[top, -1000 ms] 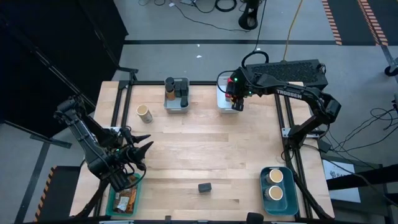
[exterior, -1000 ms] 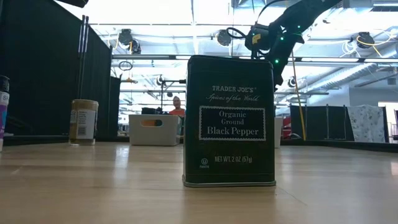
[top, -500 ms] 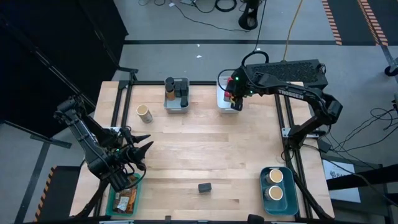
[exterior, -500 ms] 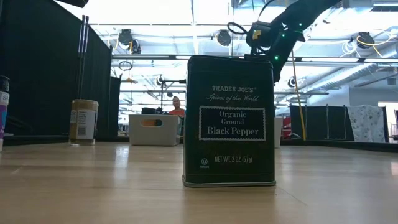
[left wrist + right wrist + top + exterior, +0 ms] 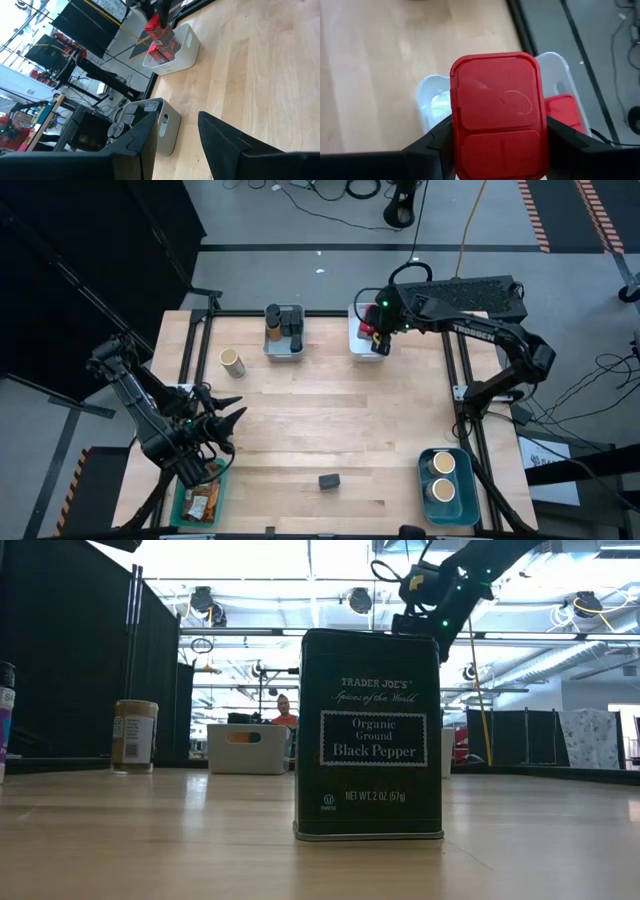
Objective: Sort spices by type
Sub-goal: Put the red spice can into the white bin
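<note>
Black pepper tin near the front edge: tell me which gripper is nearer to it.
Left. The left gripper hovers a short way off the black pepper tin; the right gripper holds a red tin over the far white bin.

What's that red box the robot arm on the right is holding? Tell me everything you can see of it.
The red tin is a small boxy container with rounded corners and a flat red lid moulded in two panels. The right gripper clamps it between its dark fingers, one on each side. It hangs over the white bin at the table's far edge, where another red tin already lies.
</note>
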